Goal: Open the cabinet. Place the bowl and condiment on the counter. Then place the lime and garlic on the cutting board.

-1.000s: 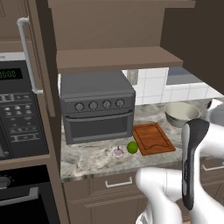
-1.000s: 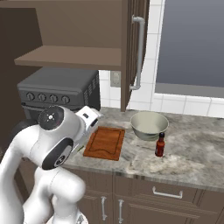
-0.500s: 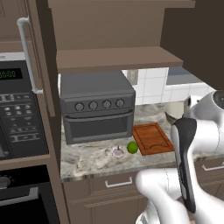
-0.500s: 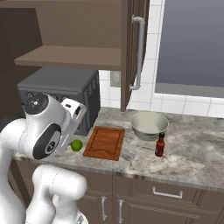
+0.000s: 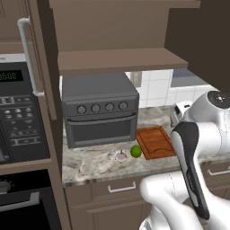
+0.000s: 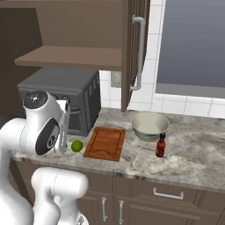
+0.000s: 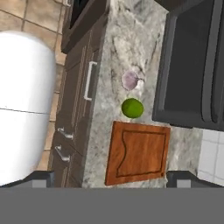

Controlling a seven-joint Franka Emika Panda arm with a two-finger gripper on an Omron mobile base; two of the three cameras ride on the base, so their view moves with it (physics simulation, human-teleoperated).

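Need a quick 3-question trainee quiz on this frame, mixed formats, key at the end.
1. True or false: the lime already lies on the cutting board.
2. Which stands nearest the bowl? A) garlic B) condiment C) lime
3. Fill in: the cabinet doors are ____.

Key:
1. False. The lime sits on the counter, just beside the board's edge, with the garlic next to it.
2. B. The bottle stands on the counter just in front of the bowl.
3. Open; the inner shelf is exposed.
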